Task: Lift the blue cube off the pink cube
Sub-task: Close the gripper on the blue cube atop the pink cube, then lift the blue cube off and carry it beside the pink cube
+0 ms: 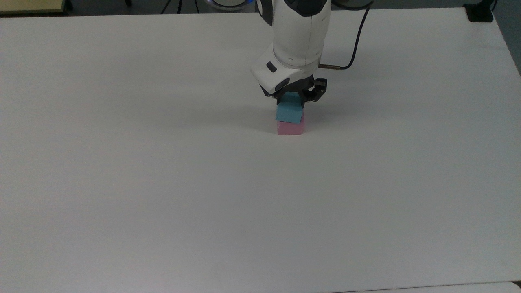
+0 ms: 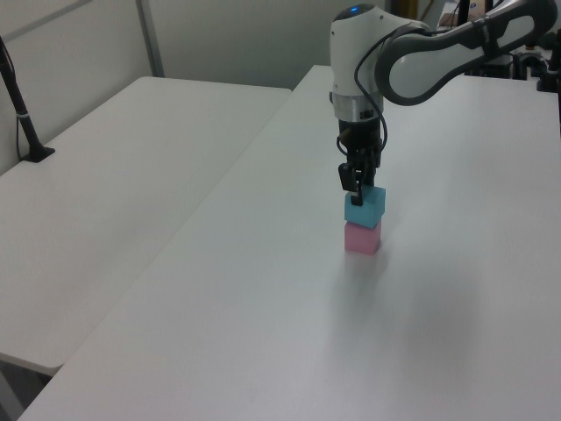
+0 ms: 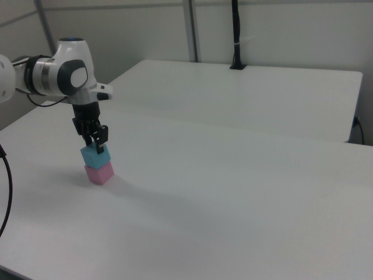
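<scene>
Blue cube is sitting on top of the pink cube, turned a little out of square with it, and the end effector is reaching straight down onto its upper part. Its fingers are straddling the top of the cube; whether they are already pressing on the faces or standing slightly off them I cannot tell.

In the left view the end effector is meeting the blue cube at its upper edge toward 11 o'clock, and the pink cube is lying directly below at 6 o'clock. In the right view the same stack is showing blue cube over pink cube, with the end effector above at 12 o'clock. The 2 cubes are standing far from every edge of the white counter.

Risks, as I judge them: the hold looks high and shallow, so the cube may be slipping out on the lift. Because the cube is twisted relative to the fingers, closing could be rotating it and dragging the pink cube sideways. Pressing down further could be shoving the whole stack over.
</scene>
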### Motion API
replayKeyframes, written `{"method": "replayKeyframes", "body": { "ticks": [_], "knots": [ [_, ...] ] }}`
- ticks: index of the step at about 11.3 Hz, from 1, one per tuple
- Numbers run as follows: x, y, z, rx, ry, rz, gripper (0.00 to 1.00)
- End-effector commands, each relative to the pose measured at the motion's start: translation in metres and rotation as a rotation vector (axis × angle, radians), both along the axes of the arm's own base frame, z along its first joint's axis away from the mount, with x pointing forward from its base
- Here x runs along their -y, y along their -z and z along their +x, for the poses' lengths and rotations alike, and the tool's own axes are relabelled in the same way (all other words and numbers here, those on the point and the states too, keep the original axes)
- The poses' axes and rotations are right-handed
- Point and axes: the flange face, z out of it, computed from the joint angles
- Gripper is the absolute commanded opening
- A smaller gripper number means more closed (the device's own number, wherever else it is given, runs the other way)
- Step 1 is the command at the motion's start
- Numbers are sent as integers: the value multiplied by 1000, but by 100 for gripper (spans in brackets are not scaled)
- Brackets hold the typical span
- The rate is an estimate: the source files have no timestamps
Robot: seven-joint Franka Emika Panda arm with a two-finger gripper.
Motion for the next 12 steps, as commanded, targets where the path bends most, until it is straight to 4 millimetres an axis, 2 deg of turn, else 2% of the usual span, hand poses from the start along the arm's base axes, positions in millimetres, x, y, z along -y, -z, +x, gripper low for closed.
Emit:
{"method": "replayKeyframes", "body": {
  "ticks": [1, 3, 4, 6, 7, 9, 10, 12],
  "knots": [
    [15, -35, -15, -4, -56, -10, 43],
    [27, -64, -36, -43, -133, -20, 43],
    [52, -80, -47, -44, -156, -13, 42],
    [80, -96, -76, -38, -231, 0, 42],
    [93, -97, -87, -41, -245, 4, 42],
    [114, -85, -112, -74, -299, 14, 42],
    [123, -74, -120, -99, -326, 18, 42],
    [152, -48, -126, -157, -352, -12, 42]
  ]
}}
